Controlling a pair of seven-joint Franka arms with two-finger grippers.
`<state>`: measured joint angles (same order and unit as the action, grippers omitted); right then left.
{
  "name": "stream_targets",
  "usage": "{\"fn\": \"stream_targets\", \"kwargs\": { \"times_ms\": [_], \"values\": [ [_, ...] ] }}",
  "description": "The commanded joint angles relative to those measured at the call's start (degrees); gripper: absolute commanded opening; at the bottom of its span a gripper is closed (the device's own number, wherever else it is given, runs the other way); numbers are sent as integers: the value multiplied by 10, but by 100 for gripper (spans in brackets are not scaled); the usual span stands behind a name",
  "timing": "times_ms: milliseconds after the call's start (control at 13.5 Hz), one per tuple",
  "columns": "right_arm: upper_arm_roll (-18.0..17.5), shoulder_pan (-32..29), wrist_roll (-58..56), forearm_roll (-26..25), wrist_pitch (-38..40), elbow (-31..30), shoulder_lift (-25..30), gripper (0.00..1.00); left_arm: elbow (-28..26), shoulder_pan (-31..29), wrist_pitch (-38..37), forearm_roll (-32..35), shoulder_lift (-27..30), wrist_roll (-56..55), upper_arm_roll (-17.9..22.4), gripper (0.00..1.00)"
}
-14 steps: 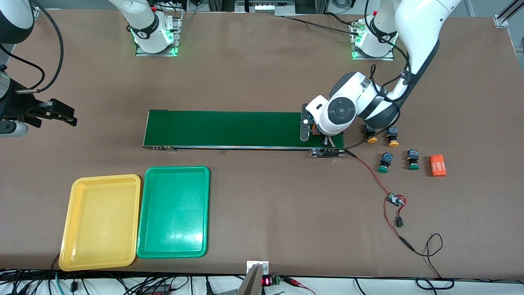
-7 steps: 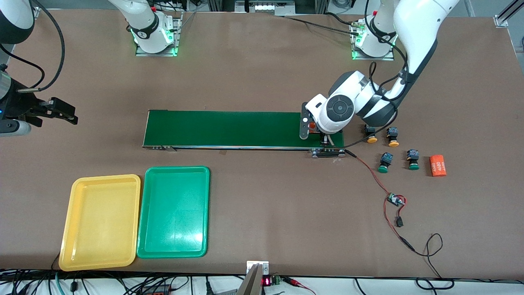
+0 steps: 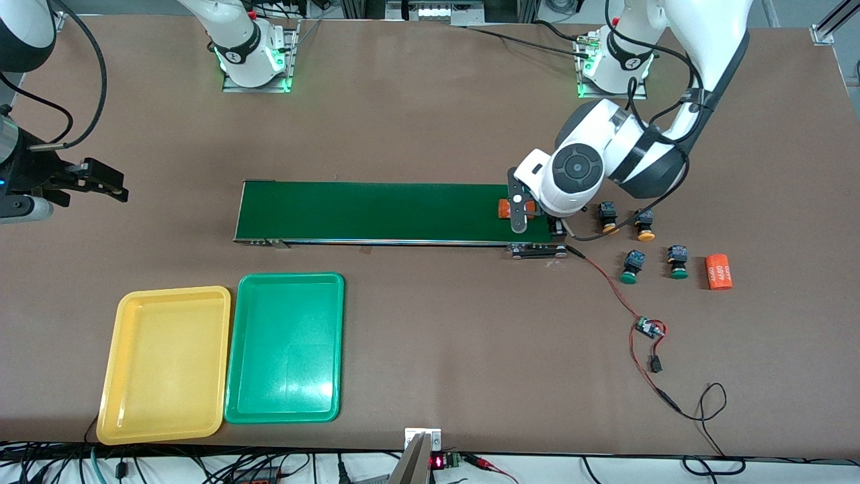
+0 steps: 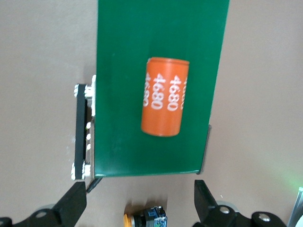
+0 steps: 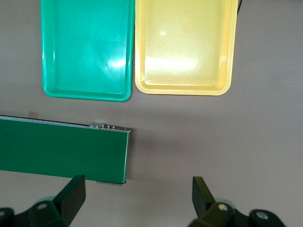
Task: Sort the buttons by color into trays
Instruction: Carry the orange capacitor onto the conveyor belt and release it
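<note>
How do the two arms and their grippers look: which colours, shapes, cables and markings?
Both arms have glossy white rounded shells with black joint bands. The left arm has a round dark grey cap at its wrist and a black cable looped alongside. The right arm also carries a black cable. Their bases glow green. The left gripper and the right gripper have black, wedge-shaped fingers.

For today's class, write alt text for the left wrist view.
An orange cylinder with white digits lies on the dark-green conveyor belt near its end. The left tool hangs open above, and a yellow-capped button peeks in between its fingers.
</note>
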<state>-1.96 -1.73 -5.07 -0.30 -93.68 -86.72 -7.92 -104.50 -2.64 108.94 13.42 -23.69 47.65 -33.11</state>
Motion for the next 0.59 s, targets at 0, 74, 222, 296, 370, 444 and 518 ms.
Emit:
{"fn": "stream_targets", "kwargs": {
  "times_ms": [0,74,222,296,370,444,518],
  "values": [
    [-1,-3,-11,7,5,-2,4,100,3,-3,-8,11,6,-39,-2,100],
    [-1,-3,-11,7,5,-2,4,100,3,-3,-9,11,7,-51,-1,100],
    [-1,-3,-10,8,2,-2,2,100,7,-3,-9,11,19,-80,0,100],
    [-1,-2,-10,8,2,-2,2,100,26,-3,-11,11,17,-101,0,100],
    [-1,-1,-10,8,2,-2,2,100,39,-3,-11,11,15,-125,0,100],
    [-1,-1,-10,8,1,-1,2,100,40,-3,-9,11,14,-148,0,100],
    [-1,-1,-10,8,0,-1,2,100,40,-3,-6,11,10,-165,0,100]
  ]
}}
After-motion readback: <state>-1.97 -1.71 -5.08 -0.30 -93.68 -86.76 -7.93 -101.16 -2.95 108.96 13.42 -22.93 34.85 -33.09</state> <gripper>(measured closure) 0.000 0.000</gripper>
